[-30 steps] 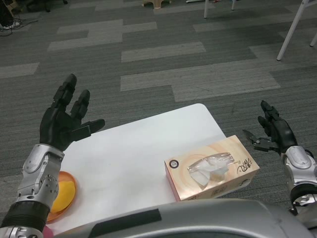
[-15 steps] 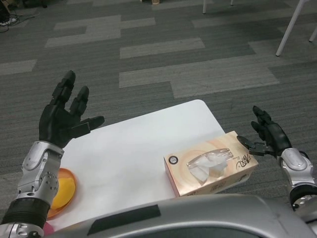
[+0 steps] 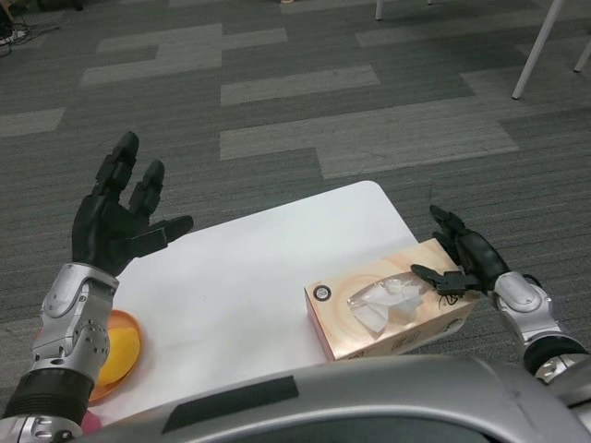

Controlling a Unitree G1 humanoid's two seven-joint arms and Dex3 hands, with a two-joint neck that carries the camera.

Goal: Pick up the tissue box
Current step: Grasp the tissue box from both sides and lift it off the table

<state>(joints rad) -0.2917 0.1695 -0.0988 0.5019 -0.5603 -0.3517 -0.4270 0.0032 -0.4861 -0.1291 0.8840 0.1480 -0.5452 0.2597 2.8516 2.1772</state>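
The tissue box [image 3: 383, 309] is a peach carton with a clear plastic slot on top, lying near the table's right front edge. My right hand [image 3: 459, 260] is at the box's right end, fingers spread, the thumb reaching over the top and the other fingers behind the far right corner. Whether it touches the carton I cannot tell. My left hand [image 3: 118, 215] is raised over the table's left edge with its fingers apart, holding nothing.
An orange dish [image 3: 118, 343] sits on the white table [image 3: 245, 277] at the front left, partly behind my left forearm. Grey patterned carpet lies beyond the table, with white furniture legs [image 3: 536, 51] at the far right.
My right hand has moved left, from off the table's right side to the right end of the box. The left hand has stayed raised in place.
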